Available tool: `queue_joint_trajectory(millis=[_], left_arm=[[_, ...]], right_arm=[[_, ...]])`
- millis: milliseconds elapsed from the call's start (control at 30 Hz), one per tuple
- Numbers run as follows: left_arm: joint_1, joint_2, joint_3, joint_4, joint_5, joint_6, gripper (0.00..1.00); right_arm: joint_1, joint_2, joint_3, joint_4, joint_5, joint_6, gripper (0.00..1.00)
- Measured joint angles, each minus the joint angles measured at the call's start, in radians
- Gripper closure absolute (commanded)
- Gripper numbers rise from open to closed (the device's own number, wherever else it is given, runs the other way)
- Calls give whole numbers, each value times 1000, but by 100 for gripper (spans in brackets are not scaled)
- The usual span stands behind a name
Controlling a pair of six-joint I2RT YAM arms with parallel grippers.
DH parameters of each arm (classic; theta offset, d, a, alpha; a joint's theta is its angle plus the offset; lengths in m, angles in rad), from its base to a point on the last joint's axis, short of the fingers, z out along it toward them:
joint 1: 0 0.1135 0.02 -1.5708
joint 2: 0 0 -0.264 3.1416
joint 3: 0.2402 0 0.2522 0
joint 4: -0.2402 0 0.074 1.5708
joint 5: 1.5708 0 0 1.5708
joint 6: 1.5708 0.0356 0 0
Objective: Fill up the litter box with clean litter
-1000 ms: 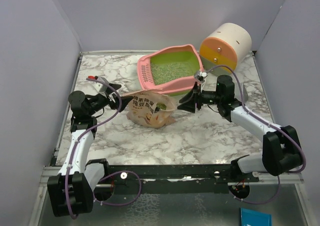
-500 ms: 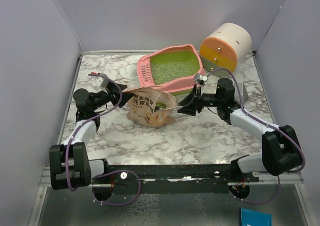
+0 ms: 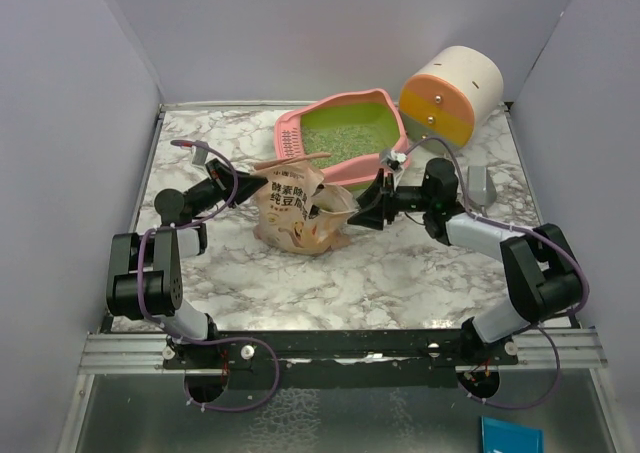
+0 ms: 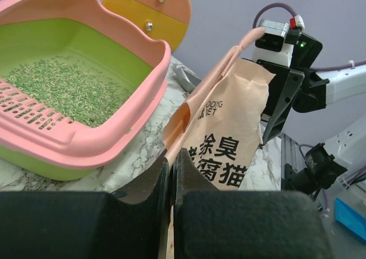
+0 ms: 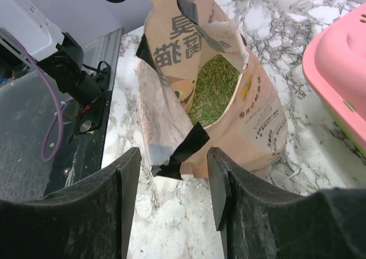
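Starting overhead, you have the pouch (image 3: 298,216) standing on the marble table (image 3: 400,273) just in front of the litter box (image 3: 291,145), with the left claw (image 3: 246,187) at its left edge and the right claw (image 3: 366,211) at its right. The round cabinet (image 3: 450,91) sits behind. You are at the gripping step, ahead of the lift and pour. From the left wrist, that claw is pinched almost flat on the pouch's top flap, so that side looks secured. The box beyond already holds a layer of litter (image 4: 63,90) over most of its green floor. From the right wrist, the claw stands wide apart with a taped corner of the pouch's mouth between its fingers, apparently not touching, though the angle makes that hard to call. The pouch gapes open, with more litter showing well down inside. Next you need the right claw to close on that corner, then both arms to raise and tip the mouth over the pink rim.
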Motion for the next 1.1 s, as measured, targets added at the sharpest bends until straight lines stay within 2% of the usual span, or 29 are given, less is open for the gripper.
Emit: queue_joint_trajectory(millis=[67,133,200,233,367,567,633,800,967,1100], left_arm=[[0,-1,0,8,8,-17,100],[0,-1,0,8,13,-29,100],[0,-2,0,8,18,-40,100],[0,-3,0,9,19,-44,100],[2,-17,-3,8,25,-55,100],[24,-78,-17,-31,24,-16,100],[27,-132,-17,-104,21,34,100],[11,-369,-23,-465,-14,247,100],[-20,-568,-100,-678,-86,375,100],[-23,-673,-184,-769,-158,420,100]], right_arm=[[12,22,0,51,-1,15,57],[23,37,0,88,-1,30,69],[32,57,2,143,2,51,91],[34,65,2,167,6,66,98],[33,73,-23,288,56,132,99],[24,-25,-118,292,217,177,99],[6,-82,-156,289,248,210,99],[-105,-126,-217,351,257,377,99],[-208,-71,-262,557,250,602,99],[-235,64,-289,782,234,784,99]])
